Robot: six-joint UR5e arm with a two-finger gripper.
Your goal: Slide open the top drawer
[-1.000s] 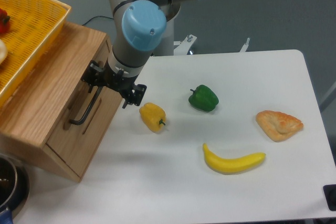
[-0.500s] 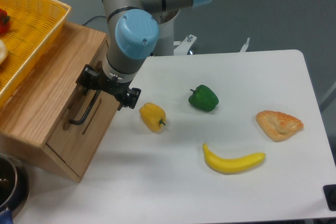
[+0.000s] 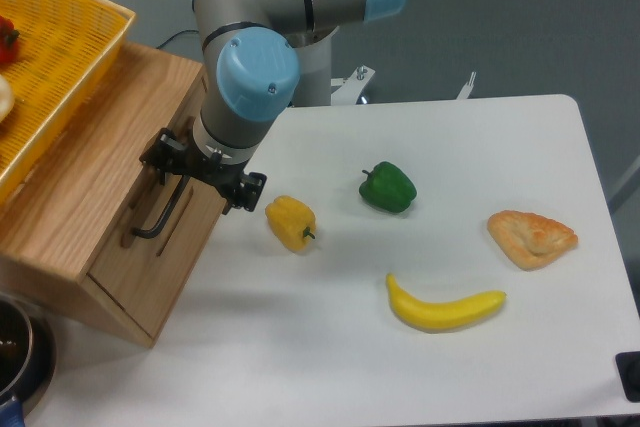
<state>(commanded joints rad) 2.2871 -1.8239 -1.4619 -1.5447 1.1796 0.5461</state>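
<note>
oak drawer shut, pincer at the handle

black pincer (image 3: pixel 172 173) sits right at the upper end of the bar handle (image 3: pixel 160 215) on the top drawer (image 3: pixel 175 232), which makes up the front face of the wooden cabinet (image 3: pixel 90 177) at the left of the bench (image 3: pixel 420 367). the drawer front looks flush with the cabinet, so by my reading the drawer is not yet open. the step in hand seems to be the reach and grasp on the handle. the pincer is open, not clamped round the bar.

the bar is not yet caught, so the next move calls for closing on it firmly. then comes a straight pull out along the drawer's own line, away from the cabinet and toward the open bench. the yellow pepper (image 3: pixel 291 223) lies well below the drawer's path, so the pull should pass over it. the green pepper (image 3: pixel 388 188), banana (image 3: pixel 444 306) and pastry (image 3: pixel 532 237) lie well apart. a yellow basket (image 3: pixel 60 47) rests on the cabinet top.
</note>
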